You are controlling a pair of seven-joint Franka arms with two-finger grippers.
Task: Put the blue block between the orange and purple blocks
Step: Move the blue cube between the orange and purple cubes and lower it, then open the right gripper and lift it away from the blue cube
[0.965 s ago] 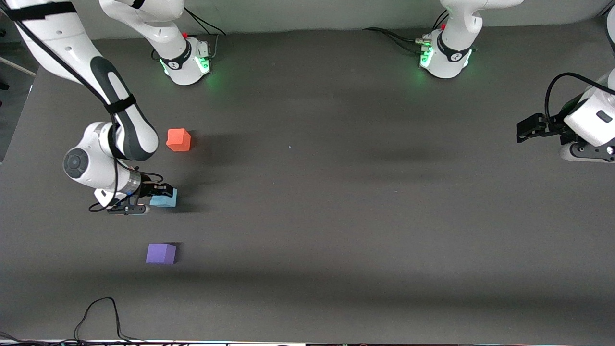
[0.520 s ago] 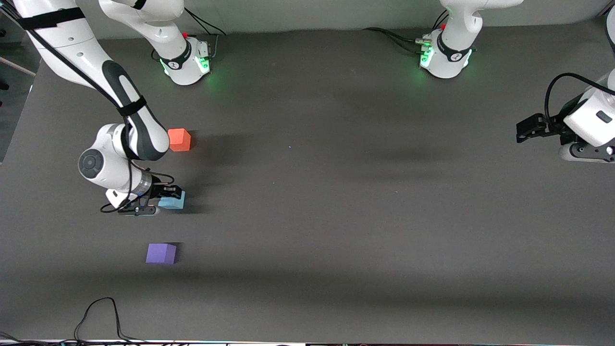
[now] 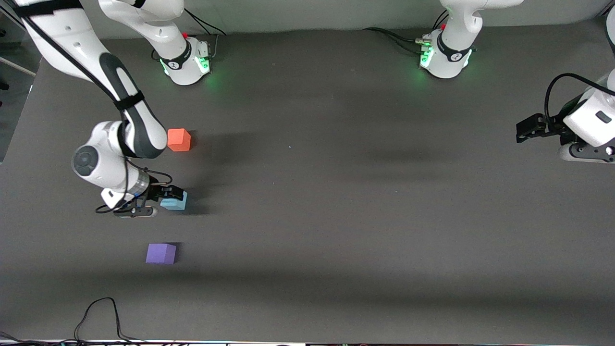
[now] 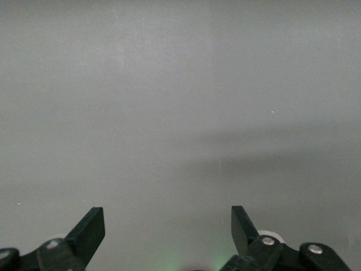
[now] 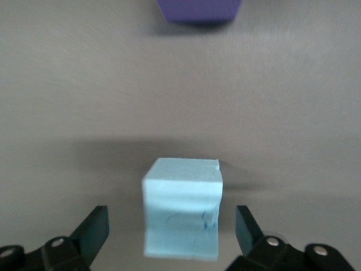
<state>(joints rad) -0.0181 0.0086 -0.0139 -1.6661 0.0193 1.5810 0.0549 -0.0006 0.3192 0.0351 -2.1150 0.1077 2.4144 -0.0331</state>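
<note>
The blue block sits on the table between the orange block and the purple block, slightly closer to the purple one. My right gripper is low at the blue block, open, one finger on each side and gaps on both. In the right wrist view the blue block stands between the spread fingers of my right gripper, with the purple block at the frame's edge. My left gripper waits open and empty at the left arm's end of the table; its wrist view shows my left gripper over bare table.
The dark grey table is bare across its middle. A black cable loops at the table's edge nearest the front camera. The two arm bases stand at the edge farthest from the camera.
The blue block has shifted a little toward the left arm's end together with the right gripper. The right wrist has since risen slightly. The left arm has not moved.
</note>
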